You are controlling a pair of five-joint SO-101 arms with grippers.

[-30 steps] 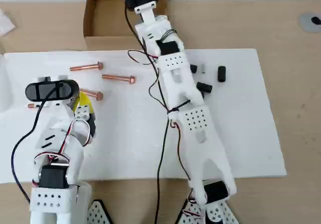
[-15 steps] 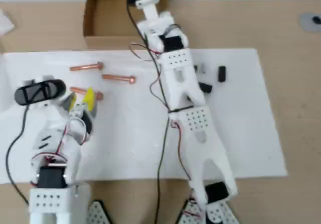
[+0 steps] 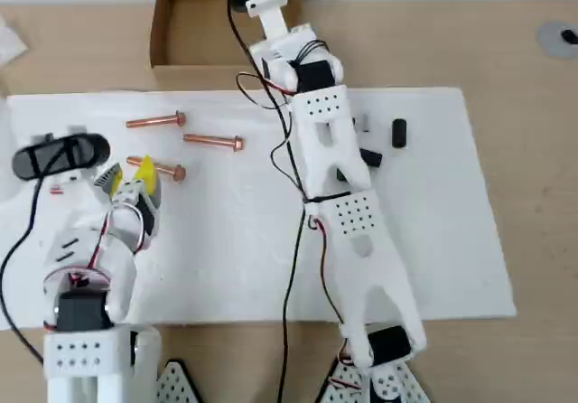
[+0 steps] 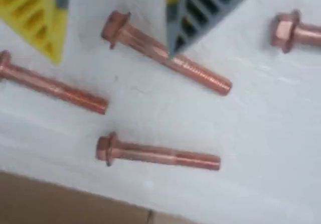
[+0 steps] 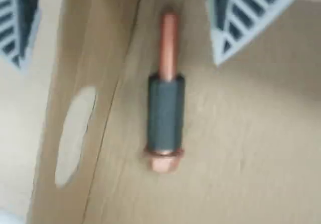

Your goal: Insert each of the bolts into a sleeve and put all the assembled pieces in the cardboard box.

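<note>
The left pincer (image 4: 111, 56) hangs spread over the white foam sheet (image 3: 226, 240) on the worktop (image 3: 524, 69); the tip of its grey finger (image 4: 200, 8) sits over the shank of one copper-coloured flange bolt (image 4: 200, 73), and its yellow finger (image 4: 35, 18) stands off past the bolt's head; three more bolts lie near, loose and apart. The right pincer (image 5: 120, 62) is likewise spread and empty above the floor of the cardboard box (image 5: 251, 158), where one assembled piece (image 5: 164, 118), a bolt in a dark sleeve, lies flat; black sleeves (image 3: 398, 132) lie on the foam just beside the right arm. The bolts look like rigid, smooth metal, dense for their size and round enough to roll; I would pinch across the shank just behind the flange, leaving the far end free for a sleeve. No writing or label can be read on anything.
</note>
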